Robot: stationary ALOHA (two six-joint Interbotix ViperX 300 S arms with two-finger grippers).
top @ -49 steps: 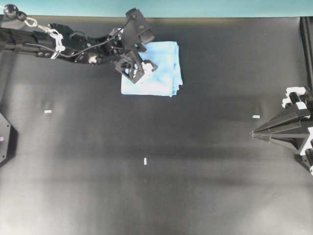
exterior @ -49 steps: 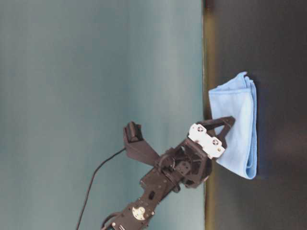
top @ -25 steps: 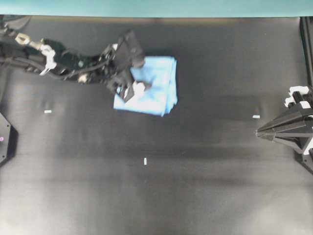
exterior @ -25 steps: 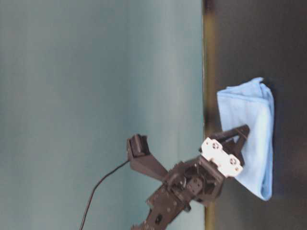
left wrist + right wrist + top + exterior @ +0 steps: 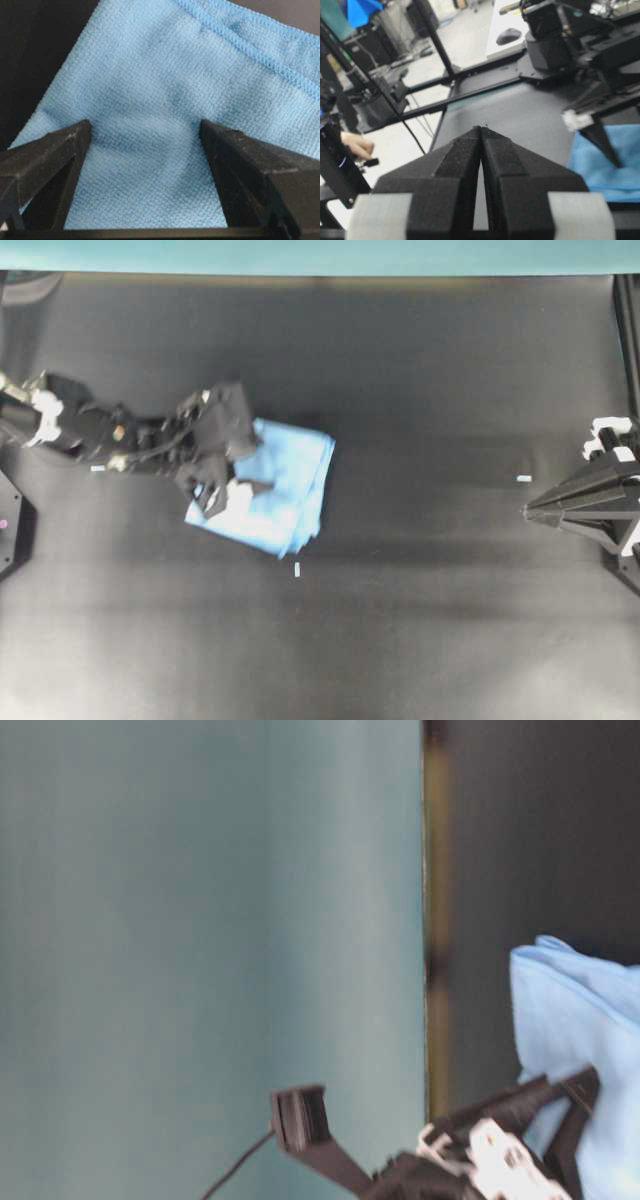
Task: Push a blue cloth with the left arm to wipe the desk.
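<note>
So the left arm [image 5: 110, 435] was stretched in from the left edge of the desk [image 5: 420, 640], with its gripper [image 5: 222, 495] planted right on the blue cloth [image 5: 275, 495]. In the wrist view the two fingers [image 5: 47, 155] were spread wide apart with nothing pinched between them, and the cloth [image 5: 165, 115] filled the whole gap and ran on past both tips, so the fabric was under and ahead of the fingers rather than held. A stitched hem ran across well ahead of the fingertips, with bare black desk off beyond the left finger.

From overhead the cloth was a slightly skewed folded square; most of it lay on the far side of the fingers from the arm, with its layered edges fanned out along that far side. A tiny white mark [image 5: 297, 570] sat just beside the cloth's lower corner, apart from the fingers.

The table-level shot was pretty blurry, but the gripper [image 5: 570, 1120] looked angled down with its tips against the cloth [image 5: 580, 1020].

The right gripper [image 5: 525, 512] was parked way off at the other side, well apart from the cloth, fingers [image 5: 460, 165] pressed together on nothing.
</note>
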